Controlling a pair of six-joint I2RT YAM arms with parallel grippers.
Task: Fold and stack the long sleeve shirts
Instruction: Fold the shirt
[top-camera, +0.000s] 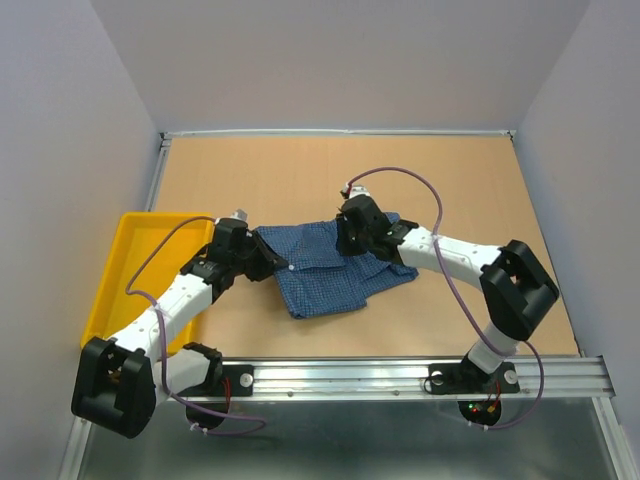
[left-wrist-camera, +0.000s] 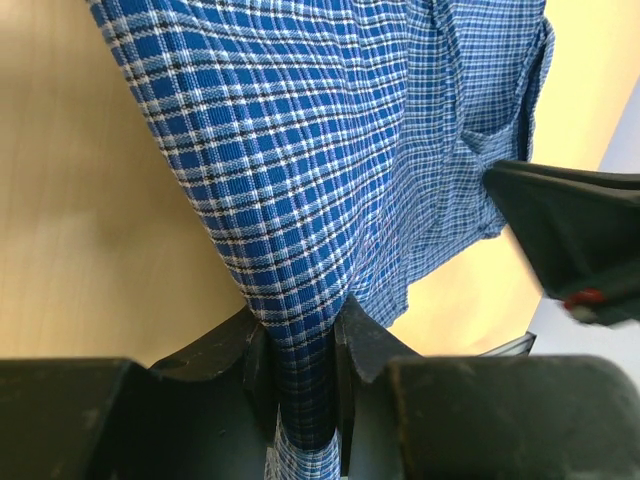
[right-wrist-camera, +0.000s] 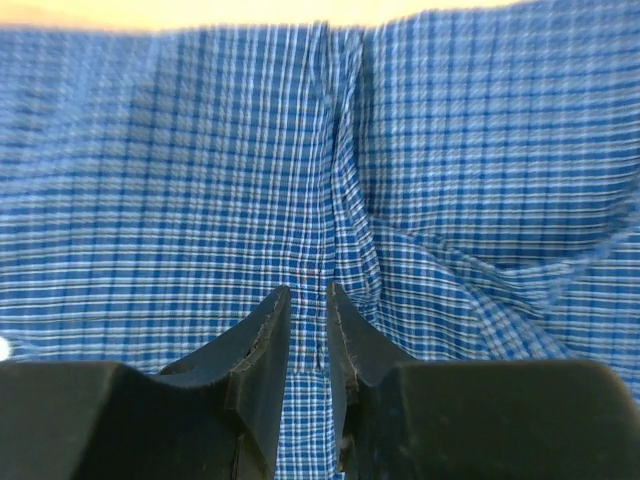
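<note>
One long sleeve shirt (top-camera: 330, 272), blue with fine checks, lies partly folded on the wooden table (top-camera: 450, 180), between the two arms. My left gripper (top-camera: 281, 263) is at the shirt's left edge and shut on a bunched strip of the cloth (left-wrist-camera: 300, 150), which runs down between its jaws (left-wrist-camera: 300, 335). My right gripper (top-camera: 349, 243) is on the shirt's upper right part. Its jaws (right-wrist-camera: 308, 297) stand narrowly apart on the cloth (right-wrist-camera: 450, 150), with a ridge of fabric running up from the gap. Collar and sleeves are not discernible.
A yellow tray (top-camera: 118, 262) sits at the table's left edge beside the left arm. Grey walls close in the table on three sides. A metal rail (top-camera: 400, 375) carrying the arm bases runs along the near edge. Part of the right arm (left-wrist-camera: 585, 240) shows in the left wrist view.
</note>
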